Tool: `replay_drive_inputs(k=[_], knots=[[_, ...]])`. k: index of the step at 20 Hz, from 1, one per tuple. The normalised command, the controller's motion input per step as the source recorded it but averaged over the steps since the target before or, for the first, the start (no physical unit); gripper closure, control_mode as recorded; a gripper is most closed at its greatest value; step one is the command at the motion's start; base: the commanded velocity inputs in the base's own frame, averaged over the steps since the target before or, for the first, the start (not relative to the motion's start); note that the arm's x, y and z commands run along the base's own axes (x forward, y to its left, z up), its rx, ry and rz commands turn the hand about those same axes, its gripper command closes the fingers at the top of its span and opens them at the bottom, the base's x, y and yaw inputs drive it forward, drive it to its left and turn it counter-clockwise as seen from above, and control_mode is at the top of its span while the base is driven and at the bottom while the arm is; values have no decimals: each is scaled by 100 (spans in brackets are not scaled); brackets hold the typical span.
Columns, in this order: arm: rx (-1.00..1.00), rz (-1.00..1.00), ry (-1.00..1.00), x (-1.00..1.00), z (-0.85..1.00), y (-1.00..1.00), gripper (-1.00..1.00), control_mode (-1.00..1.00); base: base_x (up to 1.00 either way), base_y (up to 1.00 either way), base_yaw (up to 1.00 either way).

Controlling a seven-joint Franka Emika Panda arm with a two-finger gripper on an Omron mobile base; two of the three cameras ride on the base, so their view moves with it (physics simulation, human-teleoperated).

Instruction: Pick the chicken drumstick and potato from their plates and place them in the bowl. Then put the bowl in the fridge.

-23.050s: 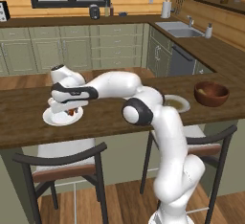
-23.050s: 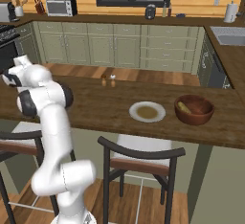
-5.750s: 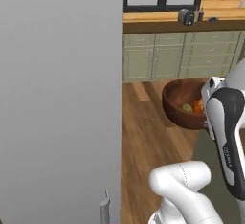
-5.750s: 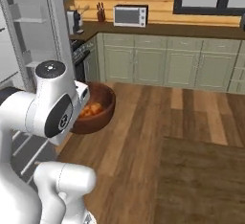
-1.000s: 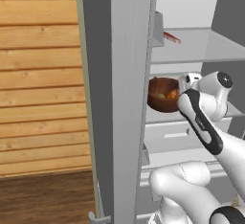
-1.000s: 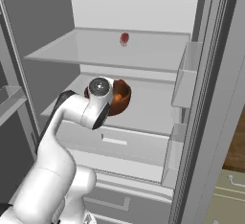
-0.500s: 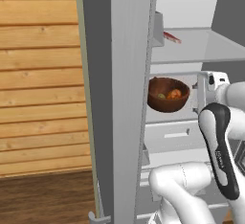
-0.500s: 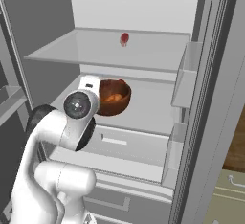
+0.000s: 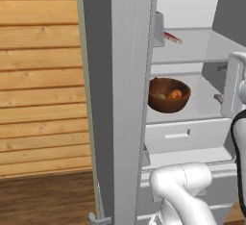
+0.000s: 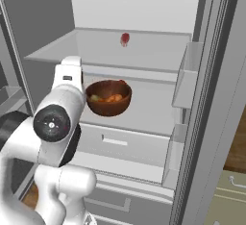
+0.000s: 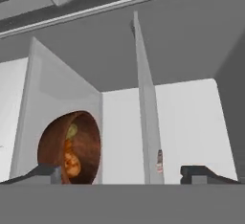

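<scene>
The dark wooden bowl [image 9: 168, 105] [image 10: 108, 106] [image 11: 88, 146] stands on the middle glass shelf of the open fridge [image 9: 120, 99] [image 10: 149, 108]. Inside it lie the orange-brown chicken drumstick [image 9: 176, 94] [image 10: 114, 97] [image 11: 72, 163] and the yellowish-green potato [image 9: 162, 96] [image 10: 94, 97] [image 11: 72, 131]. My gripper [image 9: 220, 82] [image 11: 124, 174] is open and empty, drawn back from the bowl on its right in the left base view. The bowl sits just beyond one fingertip [image 11: 43, 172] in the hand view. The plates are out of view.
A small red item [image 9: 172, 37] [image 10: 125, 38] lies on the upper shelf. Below the bowl's shelf is a white drawer [image 9: 178, 135] [image 10: 115, 144]. Door bins [image 10: 185, 77] hang at the right. A wooden plank wall [image 9: 38, 75] stands left of the fridge.
The gripper opened, let go of the bowl and pulled back out of the fridge. The bowl stays on the shelf.
</scene>
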Motion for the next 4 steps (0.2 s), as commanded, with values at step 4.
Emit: replay_drive_inputs(k=[4], knots=[[-27,22,18,-73,76,79,-100,-100,0,0,0]])
